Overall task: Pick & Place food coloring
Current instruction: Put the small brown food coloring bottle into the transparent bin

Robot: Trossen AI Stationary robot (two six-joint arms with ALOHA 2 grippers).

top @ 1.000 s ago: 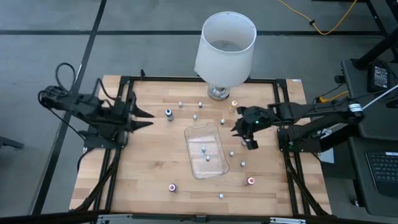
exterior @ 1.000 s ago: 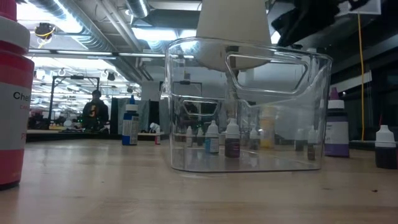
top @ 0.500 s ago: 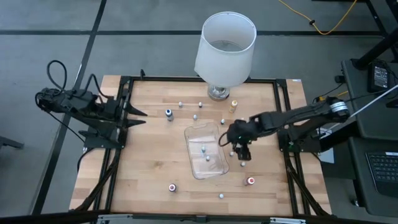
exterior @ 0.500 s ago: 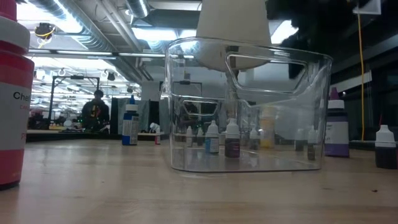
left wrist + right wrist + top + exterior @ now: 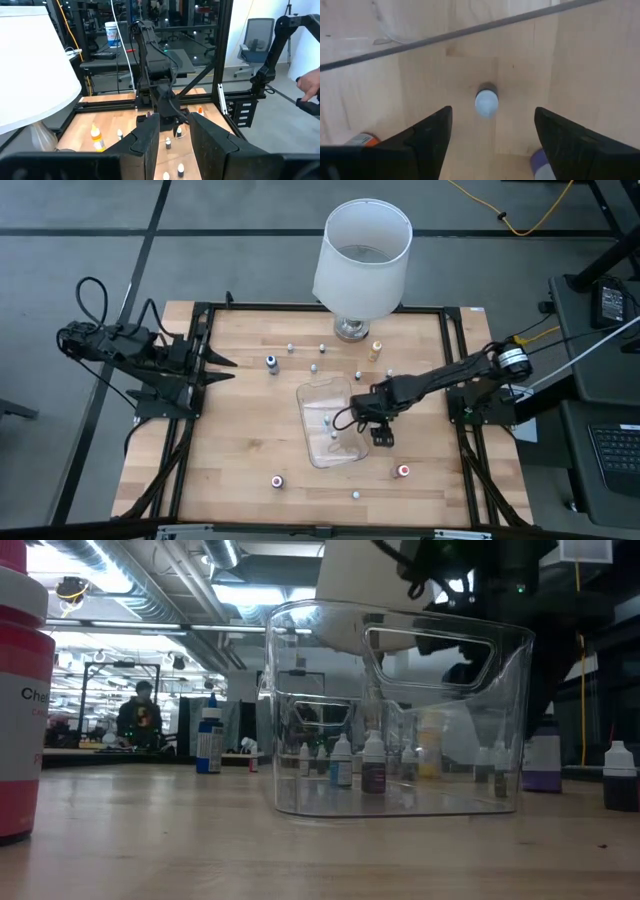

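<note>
**Right arm beside the tray, jaws spread**

Since a second ago the right gripper (image 5: 352, 420) has come down to hang just right of the clear tray (image 5: 318, 396), and its jaws have gone from narrow to wide. Its wrist view looks straight down between the spread fingers (image 5: 427, 135) on a white-capped bottle (image 5: 486, 101) standing upright on the table outside the tray, apart from both fingers. That looks like a bottle about to be grasped. Two bottles (image 5: 327, 420) show in the tray from above.

More food coloring stands scattered on the wooden table (image 5: 230, 450): a red-capped bottle (image 5: 403, 471) near right, another (image 5: 277, 480) near left, a blue one (image 5: 271, 362) far left, an orange one (image 5: 377, 349) by the white lamp (image 5: 362, 260).

To finish well, the right gripper should go straight down around the bottle, jaws wide, and close on it before lifting it into the tray, so nothing tips.

The left gripper (image 5: 225, 363) waits at the left edge, jaws narrow, holding nothing.
</note>
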